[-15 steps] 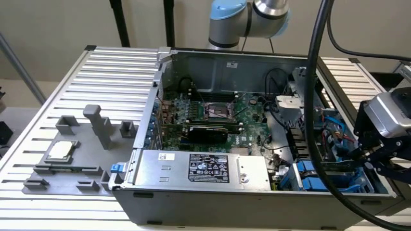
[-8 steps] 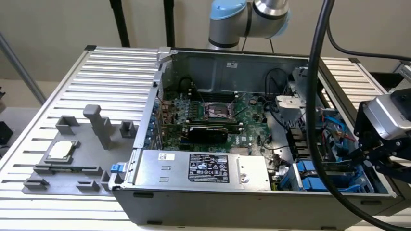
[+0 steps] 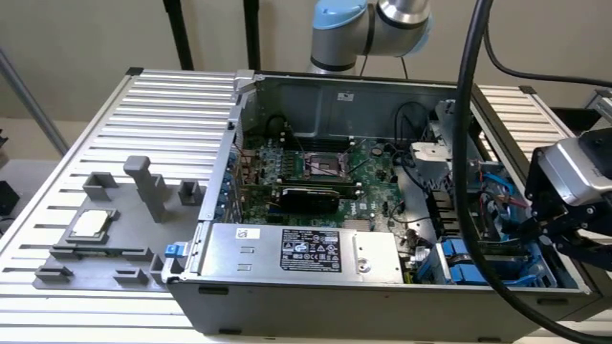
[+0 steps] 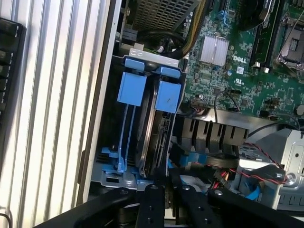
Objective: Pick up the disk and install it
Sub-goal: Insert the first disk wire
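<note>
Wrist view: gripper [image 4: 165, 202] sits at the drive bay end of the open PC case, black fingers [image 4: 153, 209] narrow, closed on nothing. Disk stands on edge in the blue drive cage [image 4: 110, 159], w/ its blue side rails ending in two blue tabs [image 4: 168, 95]. A 2nd blue tab [image 4: 132, 88] is just beside, on the ribbed-table side. Green motherboard [image 4: 247, 57] w/ small silver heatsink [image 4: 214, 49] lies past the bay; red/black wires [image 4: 266, 156] run near the fingers.

Exterior view: gripper [image 3: 564, 229] is at the exterior view's right, low over the case's corner bay, blue cage parts [image 3: 469, 261] below it. Thick black cable [image 3: 469, 143] crosses in front. Silver box w/ black label [image 3: 306, 249] sits along the near case wall. Small silver chip [image 3: 91, 223] rests on a grey fixture [image 3: 105, 244] on the ribbed table [image 3: 143, 107], well apart from the case
</note>
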